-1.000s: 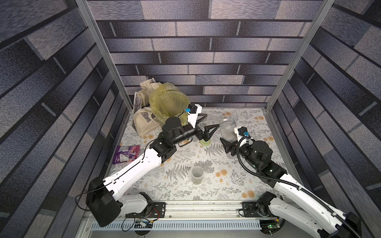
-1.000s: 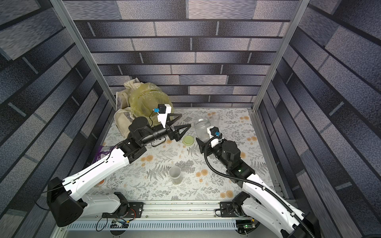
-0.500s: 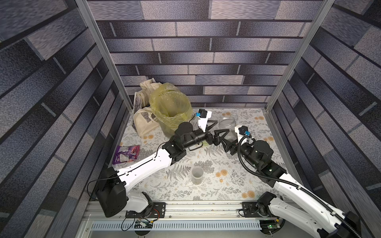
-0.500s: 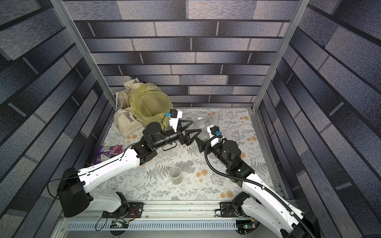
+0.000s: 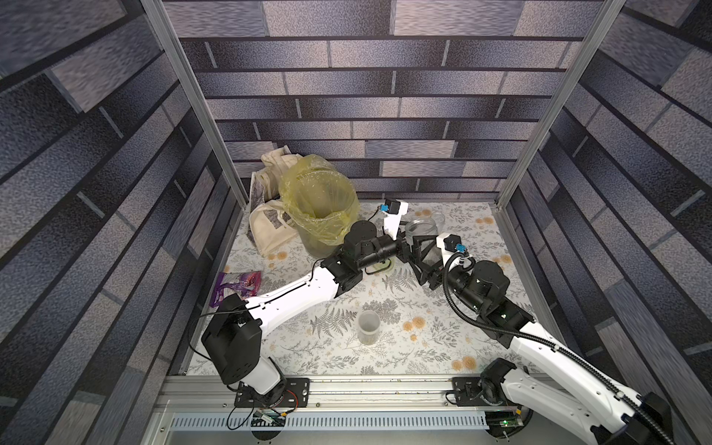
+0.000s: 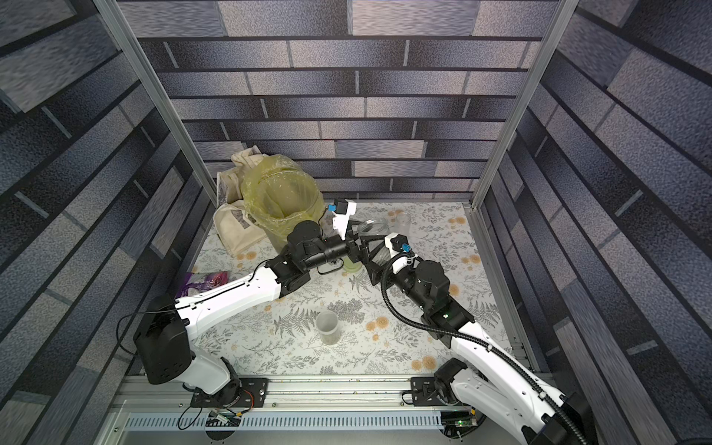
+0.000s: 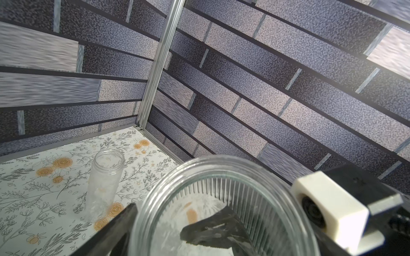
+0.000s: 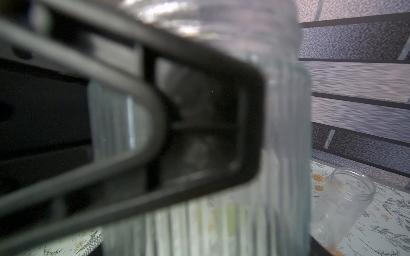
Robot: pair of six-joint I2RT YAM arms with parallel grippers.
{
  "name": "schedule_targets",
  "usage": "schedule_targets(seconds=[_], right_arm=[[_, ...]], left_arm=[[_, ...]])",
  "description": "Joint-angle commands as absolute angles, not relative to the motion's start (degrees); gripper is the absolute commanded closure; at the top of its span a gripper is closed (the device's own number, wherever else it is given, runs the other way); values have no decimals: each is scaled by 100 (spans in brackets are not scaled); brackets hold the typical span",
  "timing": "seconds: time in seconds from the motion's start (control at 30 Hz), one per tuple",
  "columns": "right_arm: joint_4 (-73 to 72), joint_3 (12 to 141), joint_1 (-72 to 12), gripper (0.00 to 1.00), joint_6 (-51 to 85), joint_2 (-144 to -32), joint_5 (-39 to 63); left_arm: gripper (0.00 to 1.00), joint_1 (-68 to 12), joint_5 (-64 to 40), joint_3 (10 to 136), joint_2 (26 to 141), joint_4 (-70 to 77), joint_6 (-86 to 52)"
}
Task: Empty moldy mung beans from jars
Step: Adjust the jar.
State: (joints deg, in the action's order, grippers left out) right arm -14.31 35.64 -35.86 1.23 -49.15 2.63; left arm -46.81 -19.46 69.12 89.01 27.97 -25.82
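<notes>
Mung beans [image 5: 366, 340] showed only as a dull olive layer in the bottom of the short jar [image 5: 368, 324]. That jar stood upright and open at the front middle of the tabletop [image 5: 443, 346], well apart from both of your arms.

The wide jar [image 5: 421, 228], ribbed and with its mouth open, was farther back near the middle. You had the jaws of your right gripper [image 5: 427, 257] closed on its lower body, one on each side. From the left wrist it looked empty, with the tabletop's pattern showing through its bottom. The jaws of your left gripper [image 5: 409, 246] stood fully apart and straddled the same jar from the opposite side, gripping nothing. I could not tell whether they touched the glass, but the jar's base was clear of the tabletop.

A lime-green lid [image 6: 351, 265] lay flat on the tabletop just beside the wide jar, partly under your left wrist. The tall jar [image 5: 437, 219] stood upright and open just behind the wide jar, and it looked clear and empty in both wrist views.

At the back left stood the bin [image 5: 319, 248], lined with a yellow bag [image 5: 308, 192], its mouth open. A cloth bag [image 5: 267, 231] slumped against it. A purple packet [image 5: 235, 283] lay near the tabletop's left edge.
</notes>
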Motion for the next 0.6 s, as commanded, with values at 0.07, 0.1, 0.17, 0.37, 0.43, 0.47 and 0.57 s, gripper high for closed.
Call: schedule_targets(seconds=[0.07, 0.1, 0.17, 0.37, 0.43, 0.47, 0.57], right_arm=[[-2162, 3867, -3577, 62, 46, -4964, 457], [-2177, 3887, -3582, 62, 47, -4985, 442], [-2214, 3906, -3577, 62, 44, -5031, 409], [-2379, 3945, -3577, 62, 97, -5171, 405], [-2394, 3958, -3577, 62, 96, -5200, 408], [-2407, 3955, -3578, 62, 94, -5216, 420], [-2419, 3960, -3577, 62, 86, -5246, 397]], left_arm=[[0, -4685, -2034, 7229, 9098, 2580, -2742], [0, -4686, -2030, 7225, 9114, 2596, -2786], [0, -4685, -2018, 7199, 9135, 2657, -2853], [17, -4652, -2108, 7181, 9232, 2761, -2946], [26, -4615, -2145, 7136, 9228, 2838, -2979], [30, -4589, -2160, 7130, 9224, 2848, -2995], [40, -4533, -2215, 7126, 9219, 2805, -3028]])
